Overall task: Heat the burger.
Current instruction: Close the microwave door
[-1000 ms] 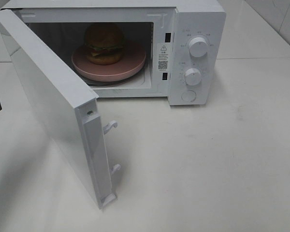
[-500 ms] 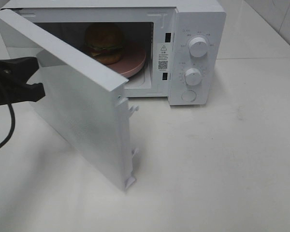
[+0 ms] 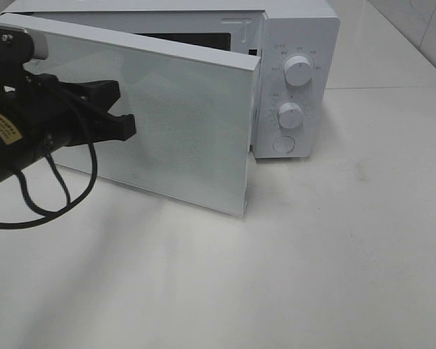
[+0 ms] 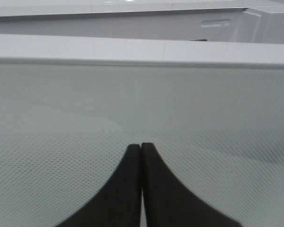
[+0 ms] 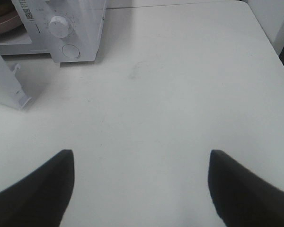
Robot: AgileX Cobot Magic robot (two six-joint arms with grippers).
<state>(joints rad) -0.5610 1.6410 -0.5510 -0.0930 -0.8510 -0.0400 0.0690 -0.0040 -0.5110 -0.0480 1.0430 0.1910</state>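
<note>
The left pincer (image 4: 141, 147), closed on nothing, has its tips against the dotted face of the microwave door (image 3: 182, 123). The door stands ajar and hides the burger from the high view. Right of the microwave (image 3: 298, 43), the right pincer (image 5: 140, 155) hangs wide open over the desk (image 5: 180, 94)

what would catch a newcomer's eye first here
The white microwave door, standing ajar at the front of the microwave, fills the middle of the high view. The left gripper is shut, its black tips set against the door's dotted window. To the door's right, two round white knobs sit one above the other, and the right gripper hangs open over the white table.
</note>
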